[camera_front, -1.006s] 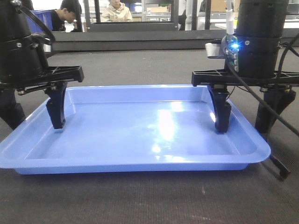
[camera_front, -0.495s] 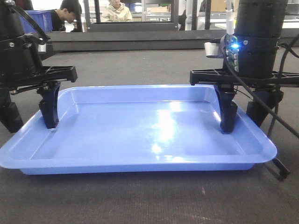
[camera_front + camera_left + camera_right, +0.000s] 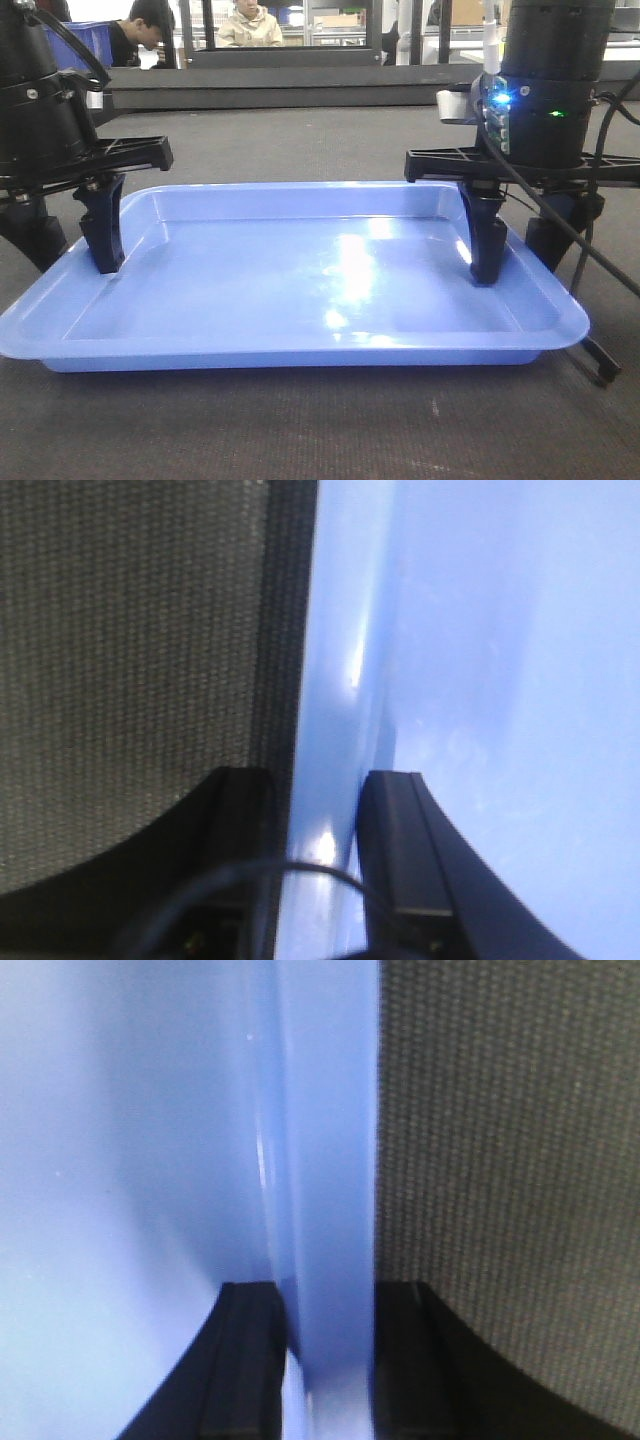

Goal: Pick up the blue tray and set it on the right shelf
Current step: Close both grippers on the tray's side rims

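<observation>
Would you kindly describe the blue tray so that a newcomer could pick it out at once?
On the dark textured table, look between the two black tools, the left tool and the right tool. The blue tray lies there, each short rim pinched by one tool. It is the only pale, glossy, shallow thing on that surface.

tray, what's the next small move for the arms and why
Probably lift both arms straight up together, keeping them level. The left gripper and right gripper each look clamped on a side wall of the tray, one finger inside and one outside, and the tray lies flat on the table.
</observation>
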{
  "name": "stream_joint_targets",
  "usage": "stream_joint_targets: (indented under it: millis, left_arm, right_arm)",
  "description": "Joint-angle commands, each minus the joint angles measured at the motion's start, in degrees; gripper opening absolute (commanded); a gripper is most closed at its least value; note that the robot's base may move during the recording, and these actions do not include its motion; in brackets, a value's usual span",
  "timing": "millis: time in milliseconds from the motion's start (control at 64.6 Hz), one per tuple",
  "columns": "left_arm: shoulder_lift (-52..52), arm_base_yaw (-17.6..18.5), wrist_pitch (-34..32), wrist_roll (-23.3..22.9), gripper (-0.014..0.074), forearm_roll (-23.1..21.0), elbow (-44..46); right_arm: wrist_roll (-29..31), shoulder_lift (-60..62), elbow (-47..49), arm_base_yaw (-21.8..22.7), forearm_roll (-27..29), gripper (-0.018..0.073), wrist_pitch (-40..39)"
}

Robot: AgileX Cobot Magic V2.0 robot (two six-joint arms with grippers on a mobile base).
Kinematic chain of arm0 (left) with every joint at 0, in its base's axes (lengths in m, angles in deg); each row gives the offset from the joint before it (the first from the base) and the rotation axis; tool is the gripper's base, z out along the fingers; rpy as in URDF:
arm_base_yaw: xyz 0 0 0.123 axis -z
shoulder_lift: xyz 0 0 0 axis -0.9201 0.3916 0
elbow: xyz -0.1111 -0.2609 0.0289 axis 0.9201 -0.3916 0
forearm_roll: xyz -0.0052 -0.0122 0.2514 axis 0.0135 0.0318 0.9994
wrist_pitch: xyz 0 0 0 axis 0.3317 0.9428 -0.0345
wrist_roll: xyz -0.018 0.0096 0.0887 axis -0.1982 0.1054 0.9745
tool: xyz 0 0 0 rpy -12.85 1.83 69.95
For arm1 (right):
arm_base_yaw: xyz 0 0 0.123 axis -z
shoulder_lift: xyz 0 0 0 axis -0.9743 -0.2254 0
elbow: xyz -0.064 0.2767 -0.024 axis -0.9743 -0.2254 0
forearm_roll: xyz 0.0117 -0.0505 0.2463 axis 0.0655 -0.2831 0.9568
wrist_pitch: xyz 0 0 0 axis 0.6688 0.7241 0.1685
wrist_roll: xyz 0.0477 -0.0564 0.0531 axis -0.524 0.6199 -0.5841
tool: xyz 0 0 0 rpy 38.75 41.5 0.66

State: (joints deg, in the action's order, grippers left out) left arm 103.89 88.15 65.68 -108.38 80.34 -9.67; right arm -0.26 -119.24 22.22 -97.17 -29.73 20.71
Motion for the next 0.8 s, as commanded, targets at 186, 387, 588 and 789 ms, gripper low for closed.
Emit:
stream_joint_targets:
  millis: [186, 387, 588, 789]
  left_arm:
    - [-2.6, 0.2, -0.6, 0.2, 0.0125, 0.3, 1.8]
    - [-2.6, 0.2, -0.6, 0.2, 0.0037, 0.3, 1.8]
    - [-2.6, 0.2, -0.6, 0.2, 0.0, 0.3, 1.8]
    - [-2.6, 0.2, -0.6, 0.2, 0.0, 0.3, 1.8]
  right_arm:
    - [0.1, 2.7, 1.7, 0.1, -0.6, 0.0188, 0.0]
    - [0.1, 2.7, 1.7, 0.1, -0.6, 0.018, 0.1]
    - [0.1, 2.7, 1.7, 0.1, -0.6, 0.018, 0.3]
    - [0.1, 2.7, 1.7, 0.1, -0.6, 0.018, 0.5]
